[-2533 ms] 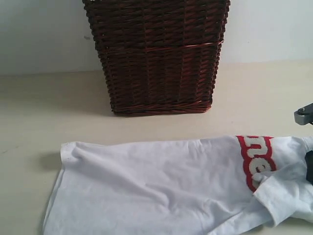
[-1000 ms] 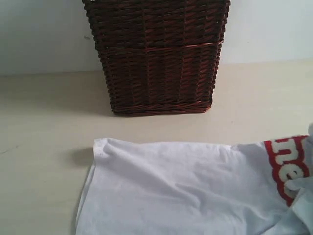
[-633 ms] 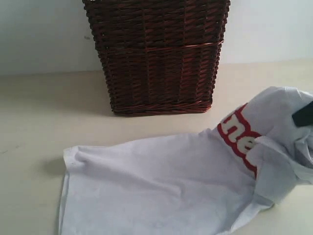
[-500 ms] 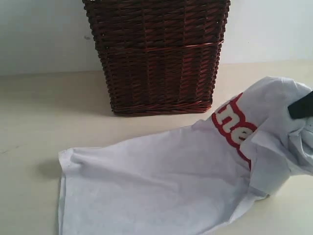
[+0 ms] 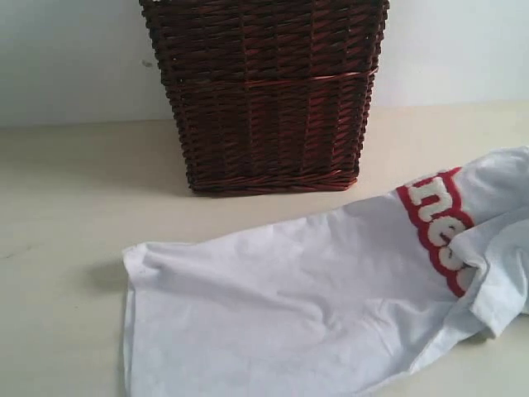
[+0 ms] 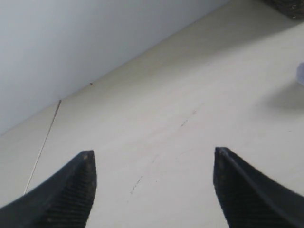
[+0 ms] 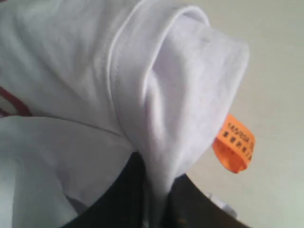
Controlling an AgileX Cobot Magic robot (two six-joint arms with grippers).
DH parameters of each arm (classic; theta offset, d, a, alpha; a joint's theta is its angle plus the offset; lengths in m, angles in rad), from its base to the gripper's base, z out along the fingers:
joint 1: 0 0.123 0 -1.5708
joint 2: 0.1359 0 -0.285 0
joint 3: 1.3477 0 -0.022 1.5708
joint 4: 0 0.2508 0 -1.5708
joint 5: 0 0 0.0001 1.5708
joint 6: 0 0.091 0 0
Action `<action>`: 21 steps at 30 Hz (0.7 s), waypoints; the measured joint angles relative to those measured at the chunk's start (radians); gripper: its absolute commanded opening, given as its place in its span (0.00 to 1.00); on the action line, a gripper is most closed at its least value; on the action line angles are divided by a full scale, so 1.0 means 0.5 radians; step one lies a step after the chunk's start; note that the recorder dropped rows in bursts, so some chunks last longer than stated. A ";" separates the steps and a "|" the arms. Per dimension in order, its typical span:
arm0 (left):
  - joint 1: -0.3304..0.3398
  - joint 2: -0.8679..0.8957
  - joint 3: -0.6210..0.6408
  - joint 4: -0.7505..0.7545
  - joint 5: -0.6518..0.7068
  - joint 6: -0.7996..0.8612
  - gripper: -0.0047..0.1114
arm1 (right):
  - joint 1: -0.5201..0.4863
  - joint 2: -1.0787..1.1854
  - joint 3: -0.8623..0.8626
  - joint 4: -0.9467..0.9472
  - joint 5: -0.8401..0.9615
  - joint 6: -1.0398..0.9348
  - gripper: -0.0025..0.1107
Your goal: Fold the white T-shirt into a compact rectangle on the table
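Note:
The white T-shirt [image 5: 314,306] lies spread over the table [image 5: 66,215], its red-outlined lettering [image 5: 438,231] toward the right edge of the exterior view, where the cloth rises off frame. In the right wrist view my right gripper [image 7: 159,190] is shut on a bunched fold of the T-shirt [image 7: 156,95] near the collar, with the orange neck tag [image 7: 233,144] hanging beside it. My left gripper [image 6: 152,166] is open over bare table [image 6: 190,95], nothing between its fingers; a white scrap of shirt [image 6: 300,73] shows at that view's edge. Neither gripper shows in the exterior view.
A dark wicker basket [image 5: 266,91] stands at the back centre against the pale wall [image 5: 66,50], just behind the shirt. Bare table runs to the left of the shirt and in front of the basket.
The shirt's right end was lifted up and leftward, then came back down and right. The hem slid left, then right again. The right gripper's dark finger left the exterior view.

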 measured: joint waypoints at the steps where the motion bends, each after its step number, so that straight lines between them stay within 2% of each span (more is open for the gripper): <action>1: 0.000 0.000 0.000 0.000 0.000 0.000 0.62 | 0.000 0.018 0.000 -0.060 -0.062 0.047 0.02; 6: 0.000 0.000 0.000 0.000 0.000 0.000 0.62 | 0.000 0.125 0.000 -0.363 -0.288 0.237 0.02; 14: 0.000 0.000 0.000 0.000 0.000 0.000 0.62 | -0.009 0.275 0.000 -0.869 -0.194 0.410 0.02; 21: 0.000 0.000 0.000 0.000 0.000 0.000 0.62 | -0.238 0.305 0.000 -1.059 -0.239 0.446 0.02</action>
